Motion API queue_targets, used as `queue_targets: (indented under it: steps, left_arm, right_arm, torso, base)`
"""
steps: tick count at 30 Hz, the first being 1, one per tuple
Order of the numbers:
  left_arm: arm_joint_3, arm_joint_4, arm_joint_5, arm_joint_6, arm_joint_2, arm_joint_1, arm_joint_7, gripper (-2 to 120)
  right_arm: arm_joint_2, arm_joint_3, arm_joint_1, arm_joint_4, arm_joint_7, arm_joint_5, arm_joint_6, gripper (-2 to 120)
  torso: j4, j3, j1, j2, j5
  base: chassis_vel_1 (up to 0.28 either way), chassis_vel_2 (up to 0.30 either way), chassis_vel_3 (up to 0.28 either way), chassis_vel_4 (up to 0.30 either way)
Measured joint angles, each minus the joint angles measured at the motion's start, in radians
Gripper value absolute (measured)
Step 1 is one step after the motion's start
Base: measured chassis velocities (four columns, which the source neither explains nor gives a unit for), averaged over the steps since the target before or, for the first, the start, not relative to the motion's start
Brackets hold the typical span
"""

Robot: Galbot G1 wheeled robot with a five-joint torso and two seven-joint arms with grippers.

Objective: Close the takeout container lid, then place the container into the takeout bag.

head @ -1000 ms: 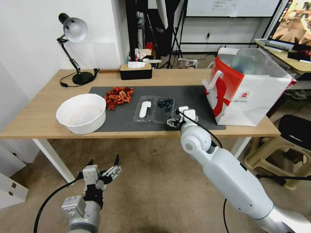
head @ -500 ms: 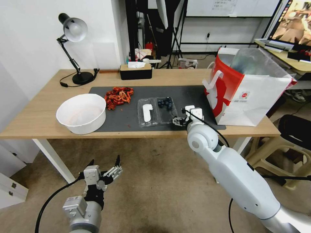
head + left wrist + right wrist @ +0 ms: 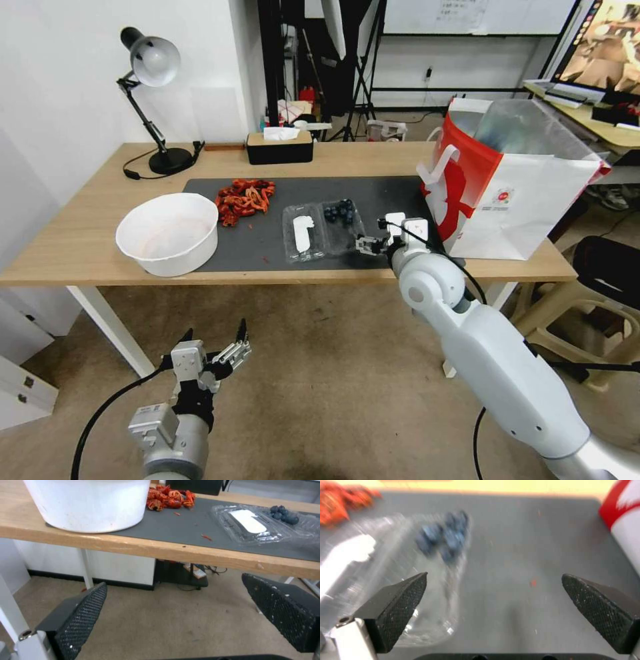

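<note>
Clear plastic, that is what I am dealing with: the takeout container (image 3: 321,230) lies open flat on the grey mat (image 3: 387,193), berries (image 3: 341,212) in the half nearer the takeout bag (image 3: 507,193), the lid (image 3: 301,233) with its white sticker on the side toward the white bowl (image 3: 168,232). My right gripper (image 3: 365,245) sits low over the mat just beside the berry half, fingers (image 3: 398,605) spread wide and pinching nothing; from the wrist, one finger overlaps the container's near corner (touching or just above, I cannot tell). My left gripper (image 3: 217,347) hangs in front of the table edge, also spread, idle.

As I judge it, the closing step is barely begun: the lid is not yet folded over. The next move calls for getting under or against the lid's free edge and swinging it about the hinge onto the berries without skidding the light box across the mat.

Writing: the bag carries a small round red logo (image 3: 503,197) with tiny lines beneath, too small to read. The sticker looks blank.
</note>
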Motion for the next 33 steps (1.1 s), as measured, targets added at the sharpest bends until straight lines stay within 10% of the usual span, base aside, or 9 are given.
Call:
queue_targets:
  steps: [16,33]
  left_arm:
    - [0.010,-0.001,0.001,-0.013,0.000,0.002,0.005,100]
    - [0.046,0.002,-0.027,-0.019,0.018,-0.001,0.015,100]
  right_arm:
    - [-0.035,0.251,-0.478,0.089,-0.351,-0.370,0.721,100]
    - [0.101,0.397,-0.867,0.126,-0.425,-0.513,1.002,100]
  torso:
    - [-0.0001,0.000,0.000,0.000,-0.0001]
    - [-0.0001,0.000,0.000,0.000,0.0000]
  base:
    - [0.000,0.000,0.000,0.000]
    - [0.000,0.000,0.000,0.000]
